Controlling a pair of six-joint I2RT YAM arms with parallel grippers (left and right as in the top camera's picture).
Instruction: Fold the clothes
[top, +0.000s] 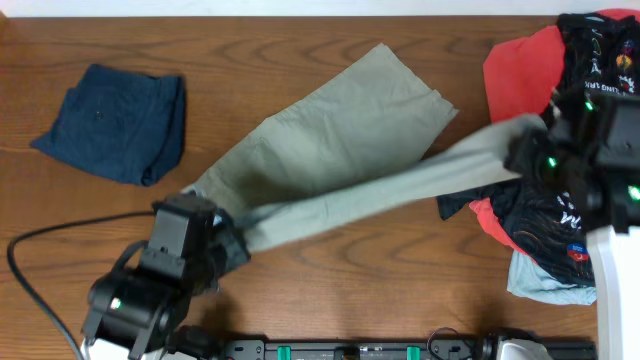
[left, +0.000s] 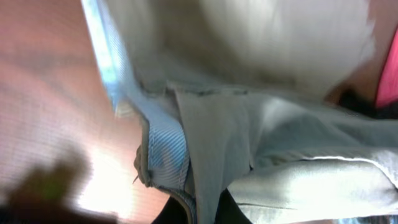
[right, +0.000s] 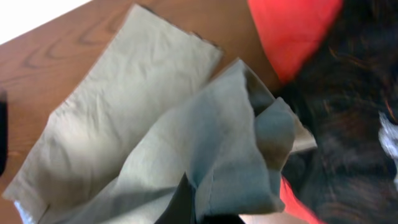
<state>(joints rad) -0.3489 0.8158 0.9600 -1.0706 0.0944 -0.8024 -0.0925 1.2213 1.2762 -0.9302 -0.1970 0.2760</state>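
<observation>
Bottom edge: black base rail (top: 350, 351) with green marks. A black cable (top: 30, 255) loops over the wooden table (top: 300, 40) to the left arm.

Left gripper (top: 232, 243) is at the front left, clamped on the waist end of the olive trousers (top: 340, 135). The left wrist view is filled with bunched waistband and a pale blue striped lining (left: 166, 155); the fingers are mostly buried in cloth.

One trouser leg lies flat on the table, running diagonally toward the far edge. The other leg is lifted and pulled in a band across to the right gripper (top: 527, 140), whose jaws are pinched on the hem end. In the right wrist view that hem is crumpled at the fingers, and the flat leg (right: 118, 118) is visible beyond it.

Obstruction: the right gripper hangs directly over the clothes pile at the right edge, and the lifted leg crosses the pile's near-left corner.
- Black printed shirt (top: 540, 215) on top, under the right arm.
- Light blue garment (top: 545, 282) at the pile's front.
- Red garment (top: 520, 65) at the back; it pokes out from under the black shirt.

Far left, well apart from the trousers: navy shorts (top: 115, 120), folded and flat.

Writing: the black shirt carries white and coloured print, too small and too covered to read. No labels are legible on the trousers or shorts. Green status lights show on both arms.
</observation>
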